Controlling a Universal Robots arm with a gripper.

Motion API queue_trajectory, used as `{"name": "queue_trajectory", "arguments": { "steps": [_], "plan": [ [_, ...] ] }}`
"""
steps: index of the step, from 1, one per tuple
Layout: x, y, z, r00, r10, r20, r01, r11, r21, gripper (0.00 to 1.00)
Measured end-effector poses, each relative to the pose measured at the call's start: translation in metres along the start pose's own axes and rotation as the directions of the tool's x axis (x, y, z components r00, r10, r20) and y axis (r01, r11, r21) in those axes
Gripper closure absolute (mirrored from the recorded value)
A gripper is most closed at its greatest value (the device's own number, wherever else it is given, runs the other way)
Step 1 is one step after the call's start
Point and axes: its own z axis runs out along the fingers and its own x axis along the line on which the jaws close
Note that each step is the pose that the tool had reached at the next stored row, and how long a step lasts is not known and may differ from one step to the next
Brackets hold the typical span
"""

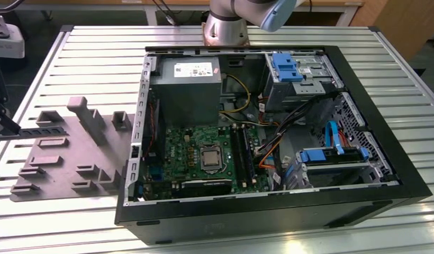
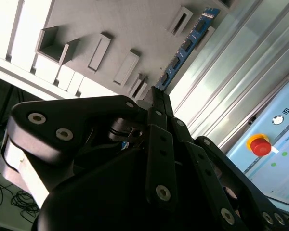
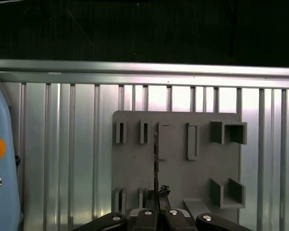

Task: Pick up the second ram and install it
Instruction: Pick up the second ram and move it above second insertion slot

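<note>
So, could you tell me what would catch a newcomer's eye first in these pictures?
The open computer case on the slatted table, its green board exposed. Over the grey tray at the exterior view's left, the gripper pinches the second ram, a slim stick with chips, between its fingers.

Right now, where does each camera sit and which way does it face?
Exterior view: off the arm, looking down on the open black computer case and grey moulded plastic tray; the arm's silver base shows.
First wrist view: on the arm, facing down at that tray past the black jaws.
Second wrist view: on the arm, looking along the jaws, shut on the long blue-and-black memory stick.
Both wrist views share tray, stick, jaws.
</note>
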Motion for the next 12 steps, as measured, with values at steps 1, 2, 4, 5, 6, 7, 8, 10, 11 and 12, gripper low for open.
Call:
{"name": "queue_trajectory", "arguments": {
  "steps": [1, 2, 4, 5, 6, 7, 8, 10, 11, 12],
  "plan": [
    [0.0, -0.0001, -0.0008, 1.0, 0.0, 0.0004, 0.0, 1.0, 0.0, 0.89],
    [0.0, -0.0001, -0.0016, 1.0, 0.0, 0.0007, 0.0, 1.0, 0.0002, 0.89],
    [-0.0001, 0.0, -0.0034, 1.0, 0.0, 0.0013, 0.0, 1.0, 0.0002, 0.89],
    [-0.0002, 0.0, -0.0041, 1.0, 0.0, 0.0016, 0.0, 1.0, 0.0004, 0.89],
    [-0.0002, -0.0001, -0.0049, 1.0, 0.0, 0.0018, 0.0, 1.0, 0.0005, 0.89],
    [-0.0002, -0.0001, -0.0058, 1.0, 0.0, 0.002, 0.0, 1.0, 0.0004, 0.89],
    [-0.0002, -0.0001, -0.0067, 1.0, 0.0, 0.0021, 0.0, 1.0, 0.0005, 0.89],
    [-0.0003, -0.0001, -0.0082, 1.0, 0.0, 0.0026, 0.0, 1.0, 0.0007, 0.89],
    [-0.0004, -0.0001, -0.009, 1.0, 0.0, 0.0027, 0.0, 1.0, 0.0007, 0.89],
    [-0.0004, -0.0001, -0.0097, 1.0, 0.0, 0.0029, 0.0, 1.0, 0.0009, 0.89]
  ]
}}
